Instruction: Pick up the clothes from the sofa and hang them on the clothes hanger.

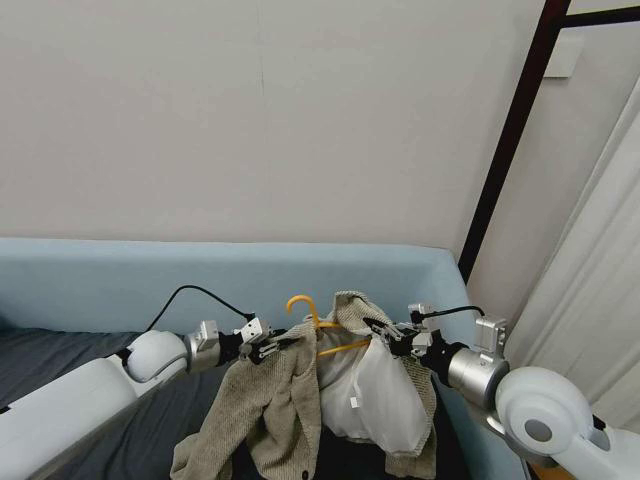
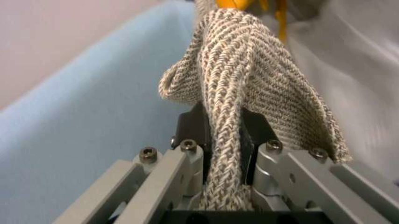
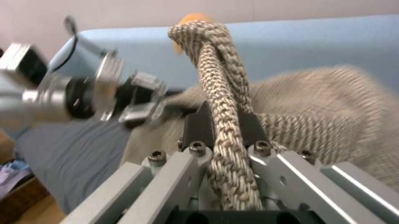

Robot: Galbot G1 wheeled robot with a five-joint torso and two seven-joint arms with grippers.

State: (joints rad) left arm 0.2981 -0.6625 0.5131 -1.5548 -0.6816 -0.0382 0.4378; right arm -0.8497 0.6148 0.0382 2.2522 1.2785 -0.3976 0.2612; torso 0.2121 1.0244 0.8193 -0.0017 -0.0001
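The knit cardigan (image 1: 285, 400) is beige flecked with dark brown in a herringbone weave; its lining is white. The hanger (image 1: 301, 297) is orange-yellow, the sofa (image 1: 100, 280) pale blue, its seat cover (image 1: 50, 355) dark grey

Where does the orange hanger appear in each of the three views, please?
Head view: the orange hanger sits mid-frame, hook rising above the knit cardigan, between the left gripper and right gripper.
Left wrist view: hanger peeks past the cardigan fold that the left gripper pinches.
Right wrist view: hanger tip shows behind the fold that the right gripper clamps.
Shared landmark: the light-blue sofa back.
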